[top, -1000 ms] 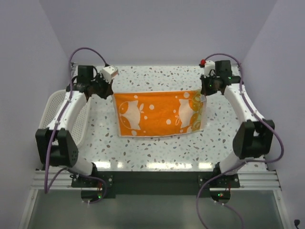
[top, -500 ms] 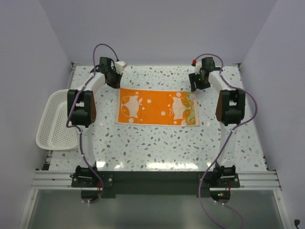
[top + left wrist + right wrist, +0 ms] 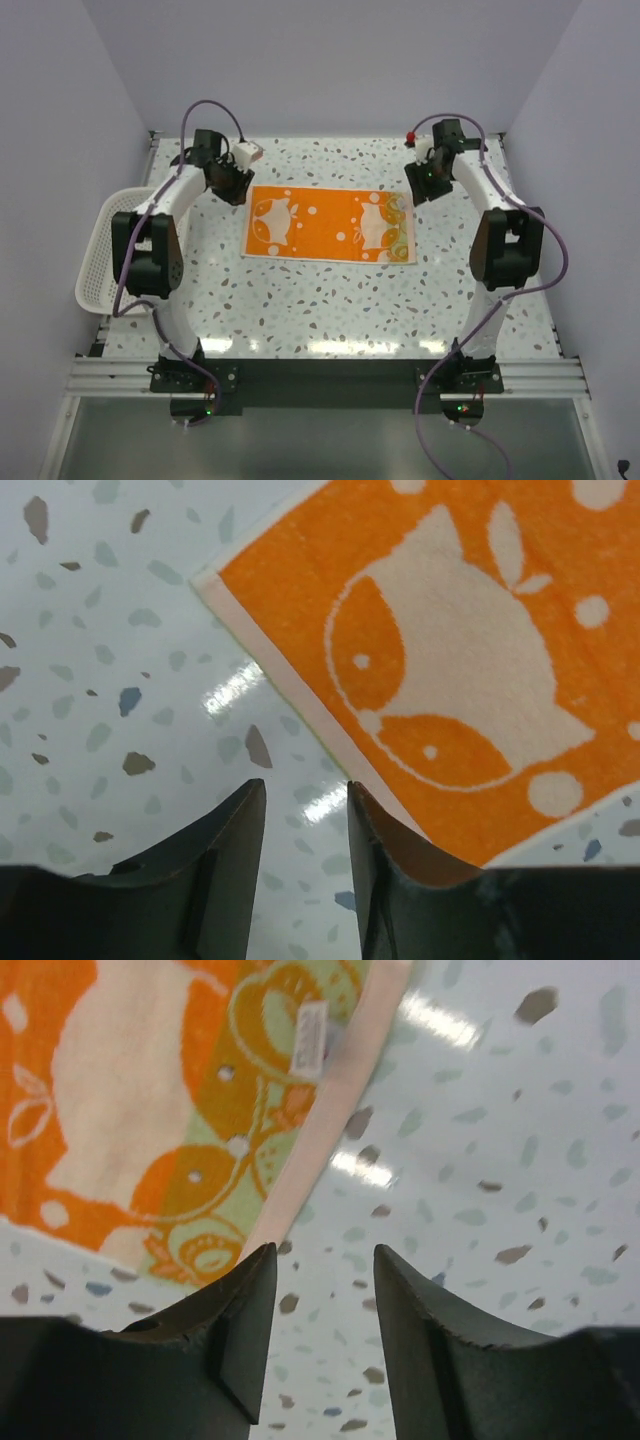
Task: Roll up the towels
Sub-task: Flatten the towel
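Note:
The towel is an orange and cream cloth with white circle marks, lying flat and spread out on the speckled table. My left gripper is open and empty just off the towel's far left corner. In the left wrist view the towel lies to the right of the left gripper, which is over bare table. My right gripper is open and empty just off the far right corner. In the right wrist view the towel's green-patterned end lies to the left of the right gripper.
A white mesh basket stands at the table's left edge, beside the left arm. The speckled tabletop stretches in front of the towel. Purple walls close in the back and sides.
A second ago both grippers held the towel up by its far corners. It now lies flat, both grippers have let go, and both arms have come down.

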Motion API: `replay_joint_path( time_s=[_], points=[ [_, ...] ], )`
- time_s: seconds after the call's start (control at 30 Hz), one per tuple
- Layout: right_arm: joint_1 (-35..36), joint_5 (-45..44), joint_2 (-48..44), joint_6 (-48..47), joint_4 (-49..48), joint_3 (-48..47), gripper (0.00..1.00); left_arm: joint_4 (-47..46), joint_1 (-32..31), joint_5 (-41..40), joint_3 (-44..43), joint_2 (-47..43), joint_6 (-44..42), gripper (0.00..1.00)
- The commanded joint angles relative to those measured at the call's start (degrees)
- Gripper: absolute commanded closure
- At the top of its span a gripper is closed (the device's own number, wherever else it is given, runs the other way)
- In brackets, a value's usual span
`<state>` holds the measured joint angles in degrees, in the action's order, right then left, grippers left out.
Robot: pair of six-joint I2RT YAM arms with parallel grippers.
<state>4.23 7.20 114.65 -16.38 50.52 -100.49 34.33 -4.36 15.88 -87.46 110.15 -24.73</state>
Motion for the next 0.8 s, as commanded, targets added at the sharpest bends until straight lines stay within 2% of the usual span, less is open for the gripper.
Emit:
replay_joint_path(
  time_s=[0.0,0.07,0.2,0.53,0.77],
  points=[
    [3.3,1.9,-5.4,-3.4,6.2,7.7,0.54,3.3,0.2,4.6,6.8,-4.8,-5.6,0.6],
    [4.6,1.1,-7.1,-3.3,4.3,12.6,0.6,2.7,0.2,5.1,9.1,-5.6,-6.0,0.66],
    [7.3,-1.4,-5.5,-2.4,2.6,16.5,0.64,1.0,-0.7,4.9,14.8,-6.2,-5.9,0.74],
    [8.8,-7.0,-2.9,-2.9,-2.7,24.8,0.76,-3.8,-2.8,0.7,22.3,-5.2,-4.9,0.82],
    [8.3,-12.6,-2.4,-4.6,-3.4,25.8,0.78,-2.3,-2.8,-3.3,27.8,-7.8,-7.7,0.89]
  ],
)
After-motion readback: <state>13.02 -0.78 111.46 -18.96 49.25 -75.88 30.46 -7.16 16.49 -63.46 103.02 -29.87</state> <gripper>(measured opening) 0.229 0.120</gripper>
